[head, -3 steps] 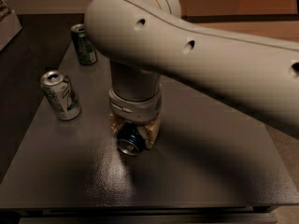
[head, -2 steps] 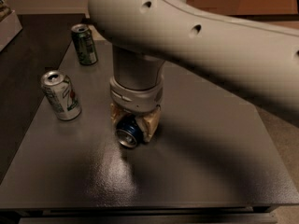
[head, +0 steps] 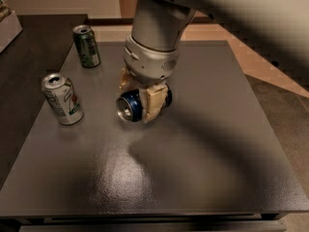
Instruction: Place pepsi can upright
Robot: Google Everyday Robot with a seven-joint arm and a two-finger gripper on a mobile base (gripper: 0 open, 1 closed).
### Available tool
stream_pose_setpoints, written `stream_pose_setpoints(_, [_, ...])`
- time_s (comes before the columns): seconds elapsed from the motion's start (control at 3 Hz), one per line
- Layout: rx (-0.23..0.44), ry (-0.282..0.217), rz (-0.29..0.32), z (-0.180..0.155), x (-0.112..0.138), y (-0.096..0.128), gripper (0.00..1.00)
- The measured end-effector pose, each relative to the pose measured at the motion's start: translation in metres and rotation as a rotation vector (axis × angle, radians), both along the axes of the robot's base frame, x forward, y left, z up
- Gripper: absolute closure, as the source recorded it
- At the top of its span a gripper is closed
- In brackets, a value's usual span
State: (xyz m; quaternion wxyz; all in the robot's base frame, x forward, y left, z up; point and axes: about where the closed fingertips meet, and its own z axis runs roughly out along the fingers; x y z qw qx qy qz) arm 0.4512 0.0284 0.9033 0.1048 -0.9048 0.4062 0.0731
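The pepsi can (head: 129, 107) is dark blue with a silver end facing the front left. It lies on its side, held a little above the dark grey table (head: 193, 168) near its middle. My gripper (head: 140, 103) comes down from above and is shut on the can, with a pale finger (head: 153, 103) across its near side. The far finger is mostly hidden behind the can and the wrist.
A white-silver can with green and red marks (head: 62, 99) stands upright at the left of the table. A dark green can (head: 87, 46) stands upright at the back left. A white box corner (head: 7, 25) sits on a darker surface far left. My arm crosses the upper right.
The arm has risen and drawn back toward the upper right, lifting the gripper with the pepsi can still held on its side. The other two cans have not moved.
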Motion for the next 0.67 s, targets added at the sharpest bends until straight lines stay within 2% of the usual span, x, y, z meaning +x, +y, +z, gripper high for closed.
stream_pose_setpoints(0.33, [0.123, 0.094, -0.165, 0.019, 0.003, 0.000, 1.00])
stream_pose_setpoints(0.67, [0.283, 0.174, -0.285, 0.031, -0.009, -0.001, 1.00])
